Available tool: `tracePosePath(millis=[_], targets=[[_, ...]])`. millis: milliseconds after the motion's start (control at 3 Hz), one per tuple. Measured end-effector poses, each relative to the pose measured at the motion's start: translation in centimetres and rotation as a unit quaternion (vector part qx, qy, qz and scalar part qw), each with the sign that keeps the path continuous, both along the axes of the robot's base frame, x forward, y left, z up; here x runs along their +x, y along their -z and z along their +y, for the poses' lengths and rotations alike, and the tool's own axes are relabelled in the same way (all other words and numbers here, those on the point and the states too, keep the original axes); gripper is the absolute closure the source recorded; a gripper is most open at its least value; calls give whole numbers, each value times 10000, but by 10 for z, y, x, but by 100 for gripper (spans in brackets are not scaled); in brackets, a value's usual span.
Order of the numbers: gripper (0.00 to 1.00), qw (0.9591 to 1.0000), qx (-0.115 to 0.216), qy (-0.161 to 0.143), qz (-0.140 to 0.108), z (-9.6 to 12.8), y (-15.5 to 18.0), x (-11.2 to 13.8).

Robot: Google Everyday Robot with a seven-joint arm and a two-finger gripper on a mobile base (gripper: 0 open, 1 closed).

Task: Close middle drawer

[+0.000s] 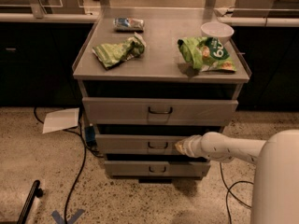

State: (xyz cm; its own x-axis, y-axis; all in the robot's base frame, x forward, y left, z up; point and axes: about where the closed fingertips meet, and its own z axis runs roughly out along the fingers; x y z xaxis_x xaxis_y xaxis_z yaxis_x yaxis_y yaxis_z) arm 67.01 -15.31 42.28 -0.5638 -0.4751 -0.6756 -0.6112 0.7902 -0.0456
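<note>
Gripper [180,147] sits at the front of the middle drawer [131,143], just right of its small dark loop handle [158,145] and apparently touching the flat grey face. Whether it is spread apart or drawn together cannot be told from this view. The white arm [226,148] behind it runs roughly level to the right, back to the robot's pale body [278,181] at the lower right edge.

The middle drawer is the second of three in a grey metal cabinet, with a dark band of shadow above its front and another below it. Above it is the taller-fronted top drawer [117,111], and under it the lowest drawer [128,168], each with a like handle.

On the cabinet top [159,66] lie a crumpled green bag [117,51] at the left, a second green bag [205,54] at the right, a white bowl [217,31] just behind that one, and a small bluish can [129,24] near the back edge.

On the speckled floor [42,171], a sheet of white paper [61,120] lies left of the cabinet, a dark cable [77,176] trails forward from beside it, and a blue tape mark [65,215] shows at the bottom edge.
</note>
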Motion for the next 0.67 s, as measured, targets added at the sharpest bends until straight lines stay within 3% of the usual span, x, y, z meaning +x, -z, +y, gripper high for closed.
tracePosePath(millis=[333,667], targets=[[100,10000,-1,5,-7,0,0,0],[100,9992,163,-114,360,6,12,-25]])
